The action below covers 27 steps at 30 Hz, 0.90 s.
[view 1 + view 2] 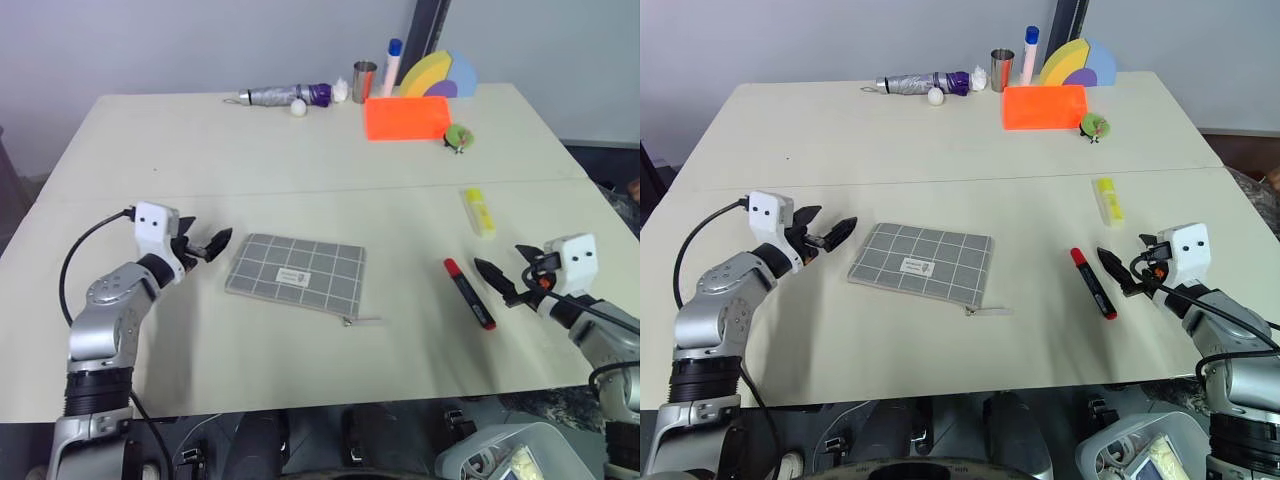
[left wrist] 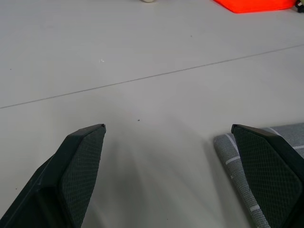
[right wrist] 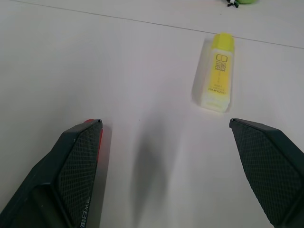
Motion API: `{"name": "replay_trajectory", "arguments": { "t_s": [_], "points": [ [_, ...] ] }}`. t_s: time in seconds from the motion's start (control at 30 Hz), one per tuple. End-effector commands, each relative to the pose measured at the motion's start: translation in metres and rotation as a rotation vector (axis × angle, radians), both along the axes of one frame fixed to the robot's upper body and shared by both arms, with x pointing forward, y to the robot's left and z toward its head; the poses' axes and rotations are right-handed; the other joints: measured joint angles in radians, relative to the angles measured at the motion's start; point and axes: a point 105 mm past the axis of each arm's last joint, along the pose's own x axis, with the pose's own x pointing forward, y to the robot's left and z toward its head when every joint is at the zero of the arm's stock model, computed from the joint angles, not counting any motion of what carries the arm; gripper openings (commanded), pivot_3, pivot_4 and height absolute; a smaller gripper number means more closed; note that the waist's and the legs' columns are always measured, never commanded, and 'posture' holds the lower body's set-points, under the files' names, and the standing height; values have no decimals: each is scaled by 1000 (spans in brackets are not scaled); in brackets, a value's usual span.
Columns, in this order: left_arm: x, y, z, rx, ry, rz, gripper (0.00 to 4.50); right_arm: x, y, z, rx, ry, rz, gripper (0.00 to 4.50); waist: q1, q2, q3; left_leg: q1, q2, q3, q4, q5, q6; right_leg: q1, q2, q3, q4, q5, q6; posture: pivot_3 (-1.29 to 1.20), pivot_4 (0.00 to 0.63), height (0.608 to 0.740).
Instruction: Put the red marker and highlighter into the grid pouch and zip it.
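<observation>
Grid pouch (image 1: 296,275) lies flat mid-table, grey fabric w/ white lines, small white label, zipper along near long edge w/ pull sticking out at its right end. Bare tabletop all round it. Left gripper (image 1: 205,247) just beside pouch's left short edge, fingers spread wide, empty. Red marker (image 1: 469,293), slim, lies to the pouch's right; right gripper (image 1: 503,282) just right of it, fingers wide, holding nothing. Highlighter (image 1: 480,212), chunky yellow, farther back on right. Table (image 1: 200,160) pale cream, smooth, seam across the middle. Orange box (image 1: 406,118), folded umbrella (image 1: 283,95), metal cup (image 1: 364,81) along far edge by grey wall.
</observation>
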Motion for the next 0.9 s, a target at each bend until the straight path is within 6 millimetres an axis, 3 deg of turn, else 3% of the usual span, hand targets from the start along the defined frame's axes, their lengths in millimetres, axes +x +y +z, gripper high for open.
{"name": "replay_trajectory", "arguments": {
  "t_s": [0.03,0.33,0.67,0.77,0.9],
  "points": [
    [-2,-1,11,10,-43,-7,4500,5,4,16,-15,-50,16,4462,0,0,0,0,0,0,0,0,0,0,0,0,0,0,0,0,150,740],
    [-3,0,7,11,-38,13,4500,14,28,27,-10,-72,93,4462,0,0,0,0,0,0,0,0,0,0,0,0,0,0,0,0,150,740],
    [-9,2,-2,93,-51,10,4500,21,94,45,30,-115,299,4462,-1,0,0,0,0,0,0,0,0,0,0,0,0,0,0,0,150,740],
    [-9,1,-3,129,-56,-6,4500,19,108,41,33,-93,341,3649,0,0,0,0,0,0,0,0,0,0,0,0,1,0,0,0,150,740],
    [-11,6,-4,225,-68,-44,4500,19,124,26,-8,-33,360,1683,0,0,0,0,0,0,0,0,0,0,-1,0,0,0,0,0,150,740]
  ]
}}
